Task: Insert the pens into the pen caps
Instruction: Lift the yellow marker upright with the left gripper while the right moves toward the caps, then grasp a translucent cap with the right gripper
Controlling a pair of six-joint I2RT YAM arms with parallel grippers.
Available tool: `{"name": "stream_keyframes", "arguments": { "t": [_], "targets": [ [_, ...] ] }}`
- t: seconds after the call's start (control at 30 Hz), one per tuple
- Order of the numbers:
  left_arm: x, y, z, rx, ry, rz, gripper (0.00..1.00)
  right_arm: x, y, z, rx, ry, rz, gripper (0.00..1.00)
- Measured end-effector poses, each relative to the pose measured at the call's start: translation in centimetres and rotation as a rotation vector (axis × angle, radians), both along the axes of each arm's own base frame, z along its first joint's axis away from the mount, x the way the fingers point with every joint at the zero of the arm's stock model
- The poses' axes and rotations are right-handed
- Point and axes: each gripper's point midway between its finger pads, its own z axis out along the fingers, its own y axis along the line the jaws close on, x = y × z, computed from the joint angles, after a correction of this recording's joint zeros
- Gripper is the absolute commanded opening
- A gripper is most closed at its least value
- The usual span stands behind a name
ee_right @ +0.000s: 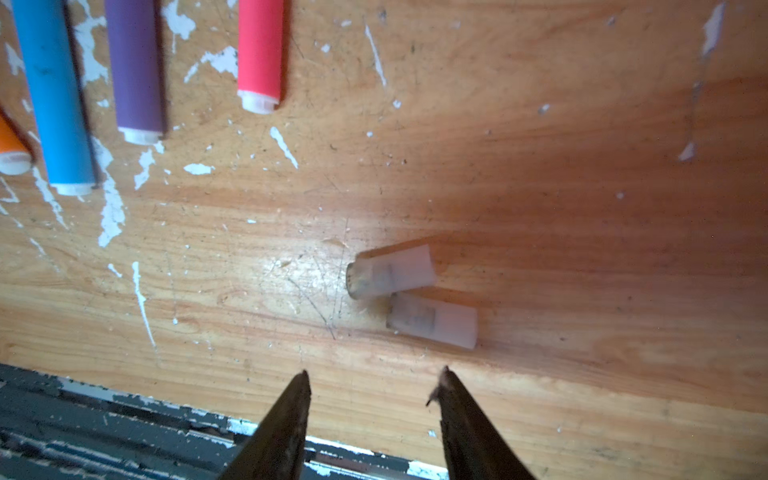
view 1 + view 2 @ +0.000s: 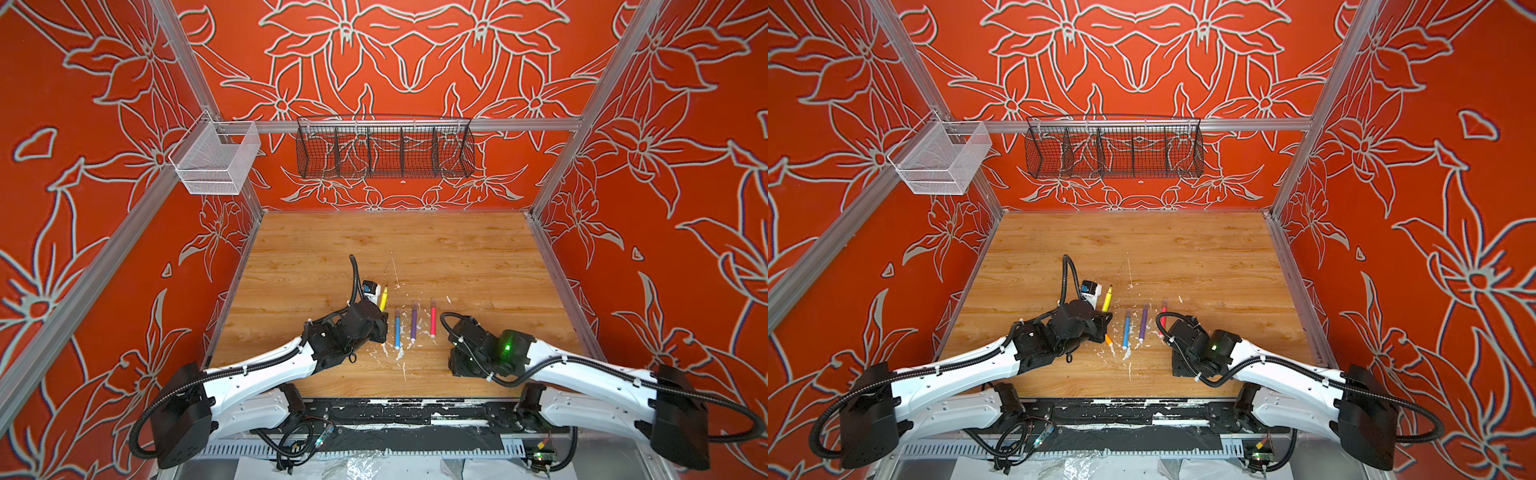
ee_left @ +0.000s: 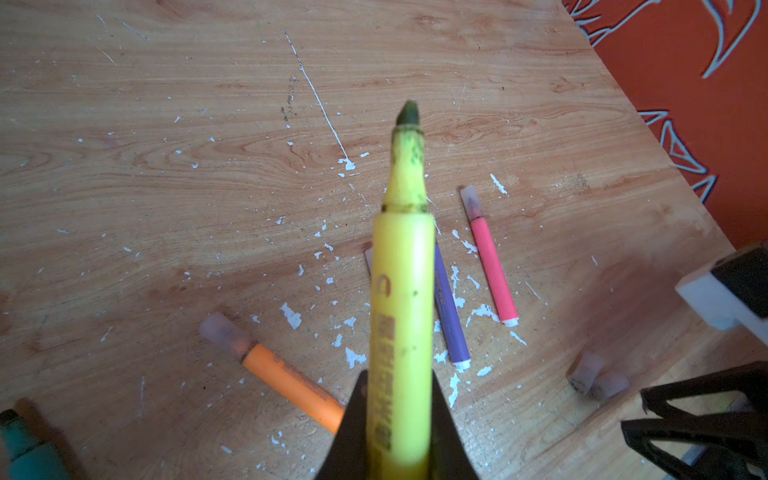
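My left gripper [image 3: 399, 384] is shut on the yellow pen [image 3: 402, 291], which points up and away with its dark tip bare; it shows in both top views [image 2: 382, 298] [image 2: 1107, 299]. On the table lie the blue pen [image 2: 397, 328], purple pen [image 2: 414, 321] and pink pen [image 2: 433, 319] side by side, each with a cap on its far end. An orange pen [image 3: 291, 384], also capped, lies under the left wrist. A green pen [image 3: 25, 449] shows partly at a corner. My right gripper [image 1: 374, 378] is open just short of two loose pen caps [image 1: 392, 272] [image 1: 432, 320] that lie touching.
White paint flecks [image 1: 110, 212] scatter around the pens. The table's black front strip [image 1: 83, 419] runs just behind the right fingers. A black wire basket [image 2: 384, 151] hangs on the back rail and a white mesh basket [image 2: 216, 160] on the left side rail.
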Motion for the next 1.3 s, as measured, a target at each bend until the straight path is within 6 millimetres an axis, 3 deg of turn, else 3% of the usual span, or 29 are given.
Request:
{"name": "stream_keyframes", "arguments": {
  "t": [0.43,0.73,0.9,1.3],
  "targets": [
    [0.0,0.0,-0.2,0.010,0.001,-0.006,0.00,2.4,0.8,-1.0,-0.042,-0.047,-0.010,0.59],
    [0.0,0.0,0.1,0.004,-0.004,-0.005,0.00,2.9,0.7,-2.3,-0.095,-0.040,0.001,0.57],
    [-0.1,0.1,0.2,0.003,-0.006,-0.004,0.00,3.4,1.2,-2.2,-0.090,-0.050,0.007,0.47],
    [-0.2,0.3,0.7,-0.008,-0.016,-0.002,0.00,4.1,1.8,-2.8,-0.121,-0.046,0.015,0.35]
  ]
}}
